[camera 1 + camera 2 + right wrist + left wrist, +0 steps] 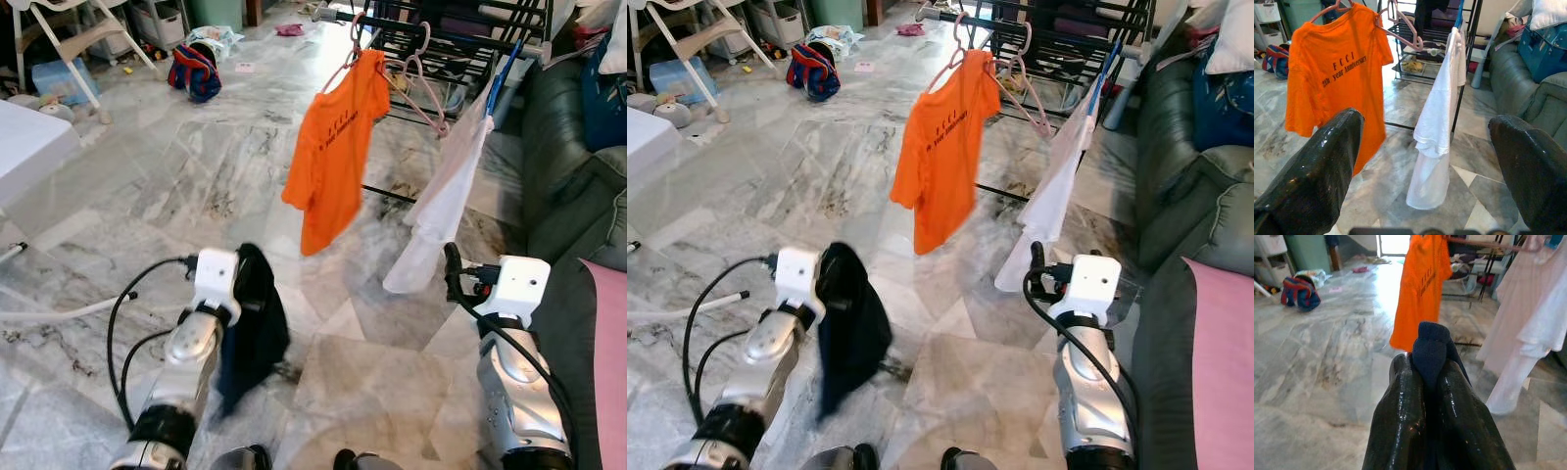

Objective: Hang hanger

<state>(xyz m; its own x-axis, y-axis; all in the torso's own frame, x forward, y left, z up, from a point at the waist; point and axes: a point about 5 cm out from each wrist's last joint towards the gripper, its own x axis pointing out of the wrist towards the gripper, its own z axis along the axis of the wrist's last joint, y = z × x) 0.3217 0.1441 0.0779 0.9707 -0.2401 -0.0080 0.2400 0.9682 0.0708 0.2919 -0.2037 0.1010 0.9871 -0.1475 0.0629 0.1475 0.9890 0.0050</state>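
Observation:
My left gripper is shut on a dark navy garment that hangs limp beside the left arm, low over the floor. Ahead, an orange T-shirt hangs on a pink hanger from the black drying rack. An empty pink hanger hangs just to its right, then a white shirt on a blue hanger. My right gripper is open and empty, its fingers spread wide, pointing at the rack below the white shirt.
A dark green sofa with a pink cushion runs along the right. A white table stands at the left, with a red and blue bag and a folding chair beyond. Marble floor lies between me and the rack.

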